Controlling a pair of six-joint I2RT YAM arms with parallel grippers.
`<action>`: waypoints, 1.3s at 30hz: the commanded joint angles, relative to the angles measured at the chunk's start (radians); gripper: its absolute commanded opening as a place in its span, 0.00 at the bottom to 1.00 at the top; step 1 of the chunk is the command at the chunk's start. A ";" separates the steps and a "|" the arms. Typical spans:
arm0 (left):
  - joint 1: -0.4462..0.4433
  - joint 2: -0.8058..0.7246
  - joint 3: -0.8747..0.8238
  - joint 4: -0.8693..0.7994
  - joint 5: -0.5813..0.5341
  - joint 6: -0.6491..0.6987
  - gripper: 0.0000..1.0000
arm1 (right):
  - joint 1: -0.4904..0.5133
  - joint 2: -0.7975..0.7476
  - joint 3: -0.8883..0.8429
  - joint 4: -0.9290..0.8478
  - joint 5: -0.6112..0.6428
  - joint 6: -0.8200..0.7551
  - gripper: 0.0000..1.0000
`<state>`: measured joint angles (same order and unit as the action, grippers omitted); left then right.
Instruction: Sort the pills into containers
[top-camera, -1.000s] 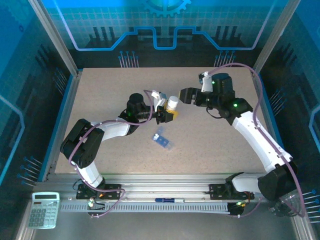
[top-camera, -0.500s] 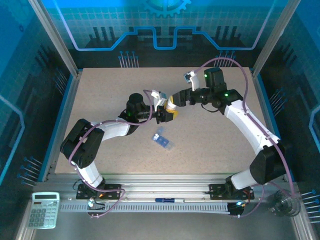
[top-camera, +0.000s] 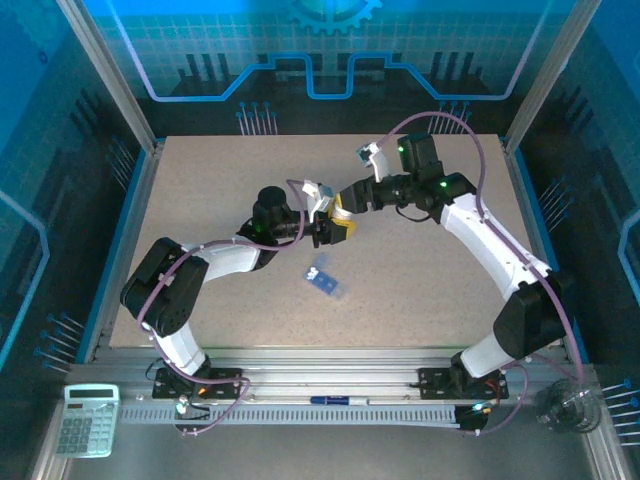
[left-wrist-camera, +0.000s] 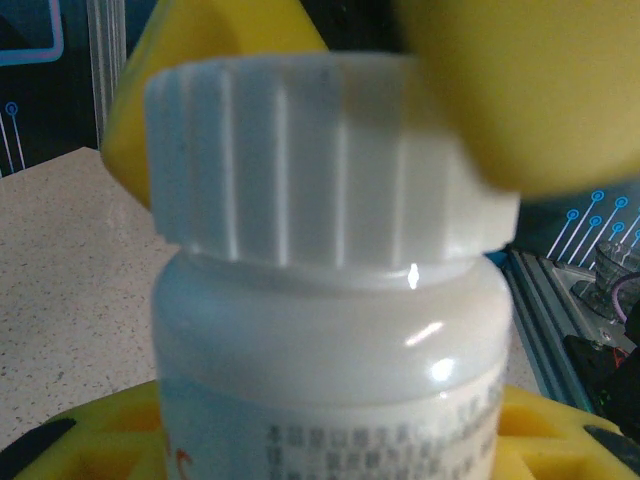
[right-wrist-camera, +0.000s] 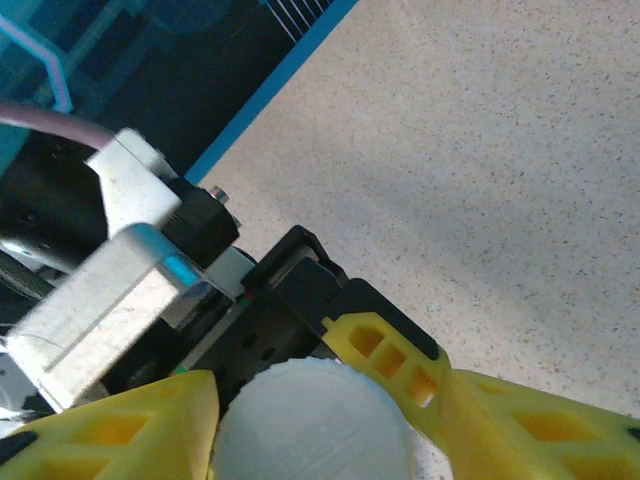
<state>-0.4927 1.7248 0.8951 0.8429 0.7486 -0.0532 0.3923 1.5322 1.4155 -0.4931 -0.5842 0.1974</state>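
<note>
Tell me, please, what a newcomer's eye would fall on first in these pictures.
The two arms meeting mid-table draw the eye. The left claw grips a white-capped bottle by its body, and the right claw sits over it with yellow fingers on either side of the cap. Nearer the arm bases, a small blue pill box lies on the speckled table.

I am counting one white bottle (left-wrist-camera: 330, 340), one ribbed cap (right-wrist-camera: 315, 425), one blue pill box (top-camera: 325, 281), one calculator (top-camera: 87, 420), and two claws of mine: left gripper (top-camera: 338, 230) and right gripper (top-camera: 345, 201).
</note>
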 joint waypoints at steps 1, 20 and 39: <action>0.004 -0.028 0.022 0.024 0.011 -0.002 0.00 | 0.015 0.005 0.032 -0.035 0.013 -0.016 0.51; 0.004 -0.015 0.019 0.048 0.003 -0.010 0.00 | 0.187 -0.146 -0.232 0.108 0.503 0.504 0.31; 0.004 -0.012 0.024 0.047 0.009 -0.015 0.00 | -0.012 -0.221 -0.141 0.087 0.120 0.263 0.83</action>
<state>-0.4889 1.7267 0.8951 0.8326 0.7567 -0.0769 0.4149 1.3415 1.2297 -0.3706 -0.3187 0.5709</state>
